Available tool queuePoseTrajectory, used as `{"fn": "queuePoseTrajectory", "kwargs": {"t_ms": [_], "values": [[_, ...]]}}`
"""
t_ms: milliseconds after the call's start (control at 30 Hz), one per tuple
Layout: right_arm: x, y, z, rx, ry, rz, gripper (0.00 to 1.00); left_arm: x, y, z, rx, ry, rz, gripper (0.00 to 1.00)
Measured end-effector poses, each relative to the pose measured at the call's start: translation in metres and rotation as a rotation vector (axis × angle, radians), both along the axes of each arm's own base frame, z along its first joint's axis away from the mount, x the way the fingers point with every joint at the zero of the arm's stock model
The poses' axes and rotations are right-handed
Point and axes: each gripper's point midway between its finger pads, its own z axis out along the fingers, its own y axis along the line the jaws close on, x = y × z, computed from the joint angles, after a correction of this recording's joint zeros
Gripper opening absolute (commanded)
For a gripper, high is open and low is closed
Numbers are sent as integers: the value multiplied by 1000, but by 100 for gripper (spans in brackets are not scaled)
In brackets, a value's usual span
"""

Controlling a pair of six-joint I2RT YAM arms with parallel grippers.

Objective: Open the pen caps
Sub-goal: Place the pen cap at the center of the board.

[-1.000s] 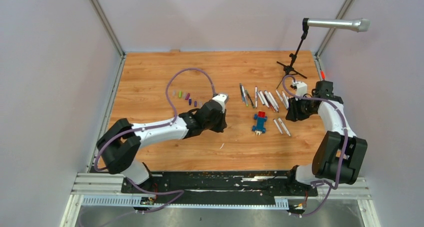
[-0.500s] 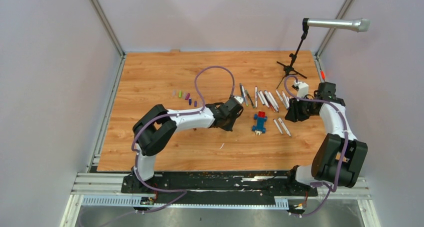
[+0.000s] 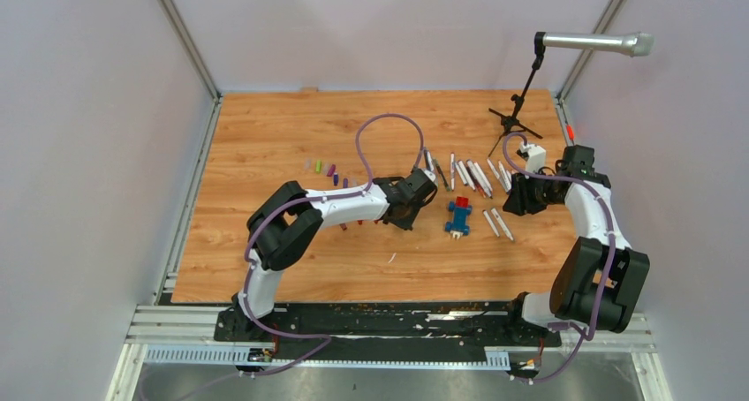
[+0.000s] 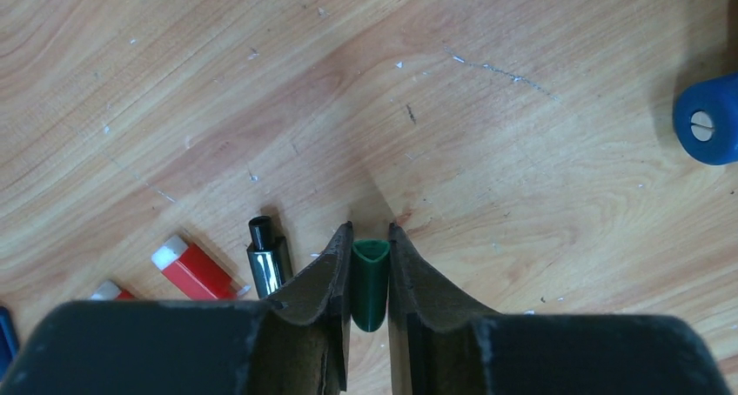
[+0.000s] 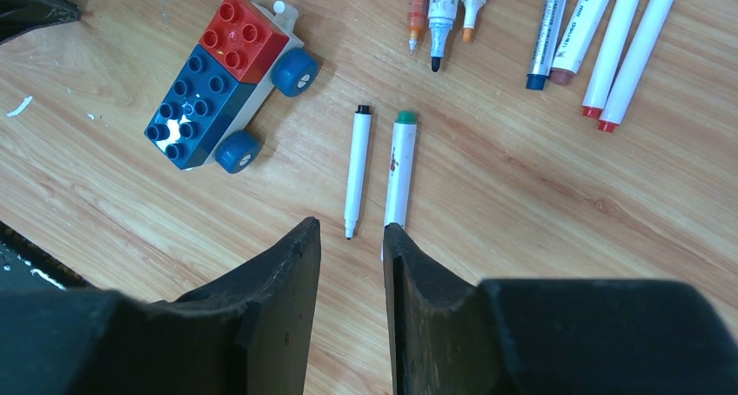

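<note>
**Item inspected:** the green cap, triangular in section. It sits between the fingers of the left gripper, just short of their tips, with no gap showing at either flank. The gripper is starting to open and let it go. It is being set down on the table, between the row of caps and the block car.

**Adjacent items:** a red cap and a dark clipped piece lie on the table just beside the left fingers. Whether the dark piece is a cap or a pen end cannot be told. A blue wheel of the block car shows at the edge of the left wrist view.

**Right gripper:** jaws parted by a narrow gap with nothing in it. It hangs over two white pens, with the main group of pens beyond.

**Risks, as judged:**
- The hold is on sloped faces. A weak grip could let the cap twist or squirt out.
- Once released, the cap may roll into the red cap and scatter the set.
- A low move could put a finger on the dark piece or the red cap and shove it.
- The left arm reaches far toward the centre. A swing to its right could strike the block car.
- If the right gripper drops carelessly, it could nudge the two white pens out of line.
</note>
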Motion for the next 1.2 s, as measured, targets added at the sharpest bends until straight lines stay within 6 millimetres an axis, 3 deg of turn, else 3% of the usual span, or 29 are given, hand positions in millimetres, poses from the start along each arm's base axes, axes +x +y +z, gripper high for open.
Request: {"fn": "queuePoseTrajectory", "kwargs": {"t_ms": [933, 1200], "values": [[-1, 1, 1, 22, 0, 1, 34, -2, 3, 5, 28, 13, -13, 32], [-2, 1, 4, 21, -7, 0, 34, -2, 4, 9, 27, 10, -17, 39]]}}
